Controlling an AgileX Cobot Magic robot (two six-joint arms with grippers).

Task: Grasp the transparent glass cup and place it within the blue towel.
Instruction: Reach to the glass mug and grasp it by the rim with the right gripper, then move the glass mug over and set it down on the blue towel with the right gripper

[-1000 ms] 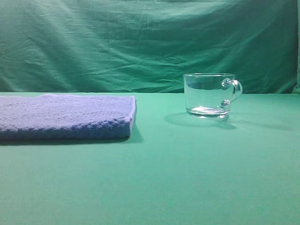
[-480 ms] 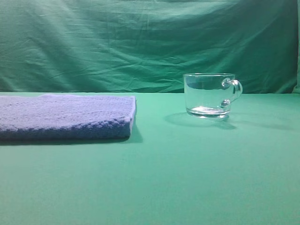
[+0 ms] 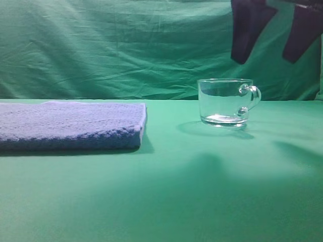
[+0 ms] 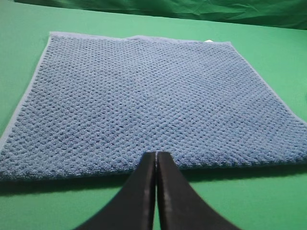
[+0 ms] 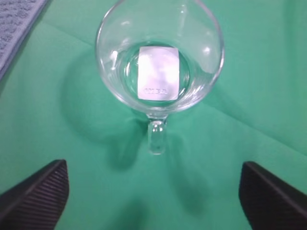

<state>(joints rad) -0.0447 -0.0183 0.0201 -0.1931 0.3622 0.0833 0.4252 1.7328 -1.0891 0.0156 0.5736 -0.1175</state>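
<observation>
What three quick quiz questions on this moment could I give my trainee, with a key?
1. True or false: the transparent glass cup already sits on the blue towel.
2. The right gripper is: A) shut on the cup, B) open above the cup, C) resting on the towel.
3. In the right wrist view, what lies at the bottom of the cup?

Key: 1. False, it stands on the green cloth, apart from the towel. 2. B. 3. A white rectangular label.

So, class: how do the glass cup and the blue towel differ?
The glass cup is clear and smooth; the blue towel is opaque and knobbly. The cup stands upright and tall; the towel lies flat and low. The cup is narrow, the towel much wider. Both rest untouched on the green table.
</observation>
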